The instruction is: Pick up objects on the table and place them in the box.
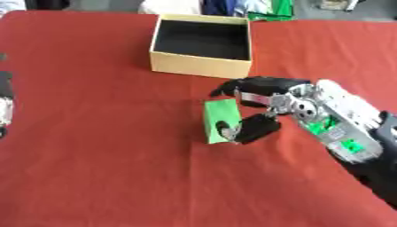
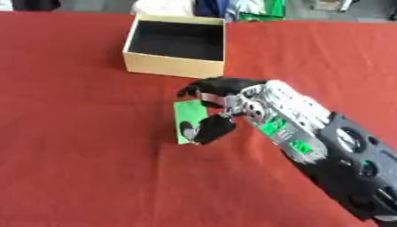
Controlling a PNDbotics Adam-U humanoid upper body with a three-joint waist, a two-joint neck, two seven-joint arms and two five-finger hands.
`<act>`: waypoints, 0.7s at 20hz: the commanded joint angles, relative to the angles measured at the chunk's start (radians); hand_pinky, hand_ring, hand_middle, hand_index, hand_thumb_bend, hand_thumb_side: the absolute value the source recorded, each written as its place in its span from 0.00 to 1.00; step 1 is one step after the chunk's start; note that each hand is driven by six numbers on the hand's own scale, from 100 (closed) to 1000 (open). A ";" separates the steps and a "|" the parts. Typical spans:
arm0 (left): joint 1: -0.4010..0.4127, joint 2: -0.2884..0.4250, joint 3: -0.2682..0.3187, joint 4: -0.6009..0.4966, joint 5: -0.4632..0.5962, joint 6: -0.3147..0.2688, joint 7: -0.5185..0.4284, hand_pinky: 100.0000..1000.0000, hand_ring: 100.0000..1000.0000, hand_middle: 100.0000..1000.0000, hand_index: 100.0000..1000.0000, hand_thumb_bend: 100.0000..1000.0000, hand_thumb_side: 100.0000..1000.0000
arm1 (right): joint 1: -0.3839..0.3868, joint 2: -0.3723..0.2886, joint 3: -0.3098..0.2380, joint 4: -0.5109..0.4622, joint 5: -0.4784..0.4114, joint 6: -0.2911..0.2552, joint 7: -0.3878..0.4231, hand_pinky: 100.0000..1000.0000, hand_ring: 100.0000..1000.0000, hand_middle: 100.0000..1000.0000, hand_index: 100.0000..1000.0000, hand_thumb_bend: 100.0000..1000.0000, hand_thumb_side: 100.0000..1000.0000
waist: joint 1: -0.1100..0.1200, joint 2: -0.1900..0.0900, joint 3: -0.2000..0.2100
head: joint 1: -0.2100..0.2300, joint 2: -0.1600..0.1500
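A small green block [image 1: 218,116] sits on the red table [image 1: 101,168], a short way in front of the box. The box [image 1: 200,65] is yellow card with a black, empty inside, at the far middle. My right hand [image 1: 267,99] comes in from the lower right. Its fingers [image 1: 232,85] reach past the block's top edge and its thumb [image 1: 252,128] lies against the block's lower right side. The block's right edge is hidden behind the hand. Only a sliver of my left hand [image 1: 4,108] shows, at the left edge of the left eye view.
The red cloth covers the whole table. Coloured cloth and other items [image 1: 232,9] lie beyond the far edge behind the box. The right forearm [image 2: 341,155] crosses the lower right of the table.
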 commanded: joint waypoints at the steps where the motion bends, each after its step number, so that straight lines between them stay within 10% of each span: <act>1: -0.009 0.009 0.001 -0.015 -0.004 -0.002 -0.004 0.63 0.69 0.76 0.89 0.00 0.51 | -0.013 -0.023 -0.004 0.000 -0.013 0.062 0.069 0.98 1.00 0.97 1.00 0.00 0.52 | -0.006 0.000 0.000 | -0.002 -0.011; 14: -0.011 0.004 0.001 -0.015 -0.006 -0.002 -0.009 0.63 0.69 0.76 0.89 0.00 0.51 | -0.007 -0.022 0.001 0.019 -0.024 0.053 0.069 0.98 1.00 0.97 1.00 0.00 0.52 | -0.005 0.007 0.002 | -0.001 -0.016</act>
